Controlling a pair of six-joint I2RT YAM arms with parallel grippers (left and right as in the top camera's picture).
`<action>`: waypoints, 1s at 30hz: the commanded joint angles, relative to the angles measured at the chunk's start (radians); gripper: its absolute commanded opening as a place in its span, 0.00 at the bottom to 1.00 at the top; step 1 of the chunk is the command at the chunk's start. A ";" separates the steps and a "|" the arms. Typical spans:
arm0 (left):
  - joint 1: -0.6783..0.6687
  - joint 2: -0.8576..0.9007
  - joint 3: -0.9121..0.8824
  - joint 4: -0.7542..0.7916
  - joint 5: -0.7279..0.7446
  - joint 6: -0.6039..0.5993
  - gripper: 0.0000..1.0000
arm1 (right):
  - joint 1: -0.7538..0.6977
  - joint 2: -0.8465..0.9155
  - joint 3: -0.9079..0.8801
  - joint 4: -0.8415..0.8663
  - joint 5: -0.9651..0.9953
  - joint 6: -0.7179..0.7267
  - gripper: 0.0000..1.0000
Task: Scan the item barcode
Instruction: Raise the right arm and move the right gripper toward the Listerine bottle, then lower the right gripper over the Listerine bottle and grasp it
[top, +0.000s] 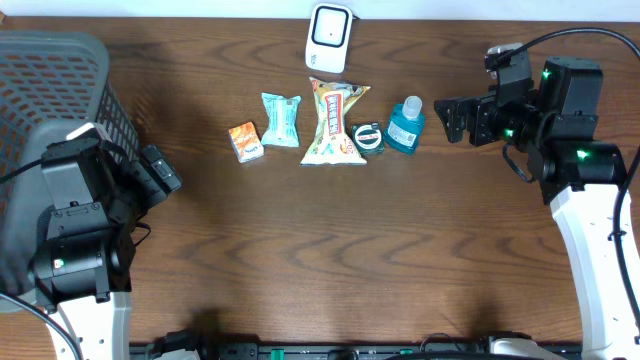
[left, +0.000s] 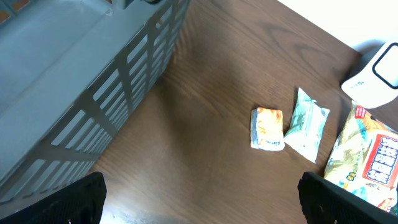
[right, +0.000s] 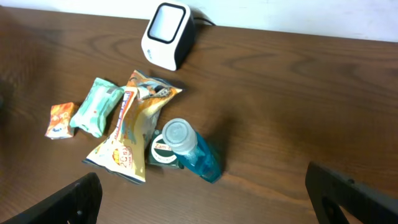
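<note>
Scanner (top: 328, 35), white with a dark window, stands at the middle of the far edge of the table (top: 330, 260). The items lie in a short row just in front of it. From left to right in the overhead view they are an orange packet (top: 245, 141), a mint-green packet (top: 281, 118), a long snack bag (top: 335, 122), a small green box (top: 369, 138) and a blue bottle (top: 405, 125) with a pale cap. The box touches both the bag and the bottle, and in the right wrist view the bottle covers part of it. No barcode can be made out on any item, and what the print on the bag says can't be told, but the largest print on the box is big enough to make out. A grey basket (top: 50, 90) fills the far left corner, its left side cut off by the frame. The left gripper (left: 199, 190) hovers near the basket, well apart from the row, with its jaws spread wide and nothing between them. Only its dark fingertips show, in the bottom corners of its own view, where the scanner and snack bag are clipped at the right edge. The right gripper (right: 202, 194) hangs just right of the bottle, likewise spread wide and holding nothing, without touching it.
</note>
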 joint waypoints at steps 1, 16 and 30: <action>0.006 0.002 0.005 -0.003 -0.012 -0.009 0.98 | 0.009 0.005 0.024 0.002 -0.018 0.012 0.99; 0.006 0.002 0.005 -0.003 -0.012 -0.009 0.98 | 0.010 0.011 0.024 0.169 -0.116 -0.008 0.99; 0.006 0.002 0.005 -0.003 -0.012 -0.009 0.98 | 0.051 0.175 0.023 0.233 -0.186 -0.344 0.99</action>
